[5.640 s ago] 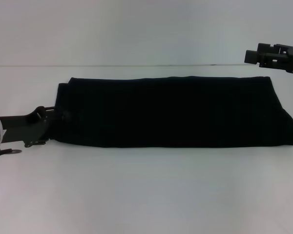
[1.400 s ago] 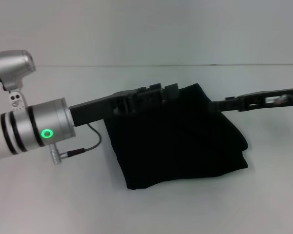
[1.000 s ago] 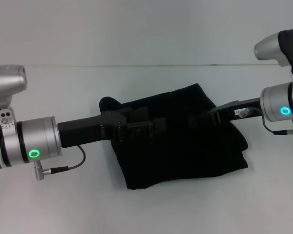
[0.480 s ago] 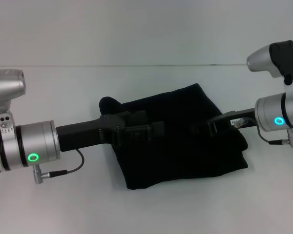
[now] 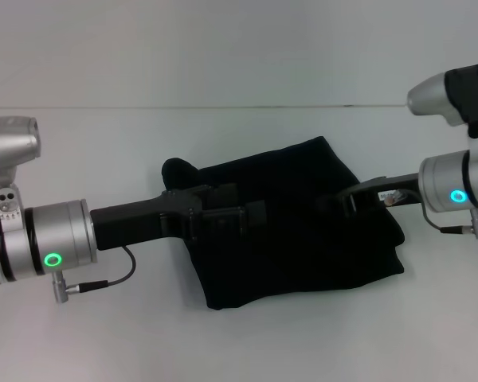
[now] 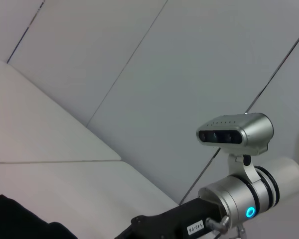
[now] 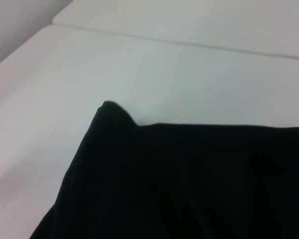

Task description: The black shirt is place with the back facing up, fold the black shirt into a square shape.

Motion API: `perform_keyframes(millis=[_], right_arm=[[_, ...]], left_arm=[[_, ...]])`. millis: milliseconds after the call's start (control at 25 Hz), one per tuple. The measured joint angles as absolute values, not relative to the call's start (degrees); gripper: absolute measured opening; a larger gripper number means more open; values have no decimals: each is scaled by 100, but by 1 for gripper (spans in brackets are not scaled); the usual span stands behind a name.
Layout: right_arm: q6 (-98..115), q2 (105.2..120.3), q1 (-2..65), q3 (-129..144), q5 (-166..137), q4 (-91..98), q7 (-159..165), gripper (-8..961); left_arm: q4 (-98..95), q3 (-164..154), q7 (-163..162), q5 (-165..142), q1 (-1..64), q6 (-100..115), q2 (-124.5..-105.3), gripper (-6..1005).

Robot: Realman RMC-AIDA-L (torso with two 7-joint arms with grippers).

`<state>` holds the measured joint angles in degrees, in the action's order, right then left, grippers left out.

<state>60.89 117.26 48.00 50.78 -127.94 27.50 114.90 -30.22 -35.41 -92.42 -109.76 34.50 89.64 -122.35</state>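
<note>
The black shirt [image 5: 291, 227] lies on the white table [image 5: 223, 342] as a rough, slightly skewed square with a small bump at its far left corner. My left gripper [image 5: 243, 213] reaches in from the left and sits over the shirt's left half. From the right, my right gripper [image 5: 334, 203] hangs over the shirt's right edge. Both are black against the black cloth. The right wrist view shows the shirt [image 7: 189, 184] from close by, with its bumped corner. A corner of the shirt [image 6: 20, 221] and my right arm [image 6: 229, 199] show in the left wrist view.
The white table [image 5: 80, 143] stretches all round the shirt. A grey wall [image 5: 223, 48] rises behind its far edge. A cable [image 5: 115, 270] loops under my left wrist.
The shirt went from a long band to a compact square, its left end carried over to the right. Over the last second my right arm has drawn slightly outward; the shirt lies still.
</note>
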Motion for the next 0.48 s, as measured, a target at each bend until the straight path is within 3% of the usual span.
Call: perform_keyframes(millis=[280,480], right_arm=[[6088,11614,4481,4710,-12622,2946,11482,11],[6043,11541,4381,4666,-12558,2899,11480,12]], left_arm=[[-3010,-3542,-9257,-10976,3445,8968,-12247,932],[-2965,-3542,-9270,-10960,3470,8968,-12252,930]])
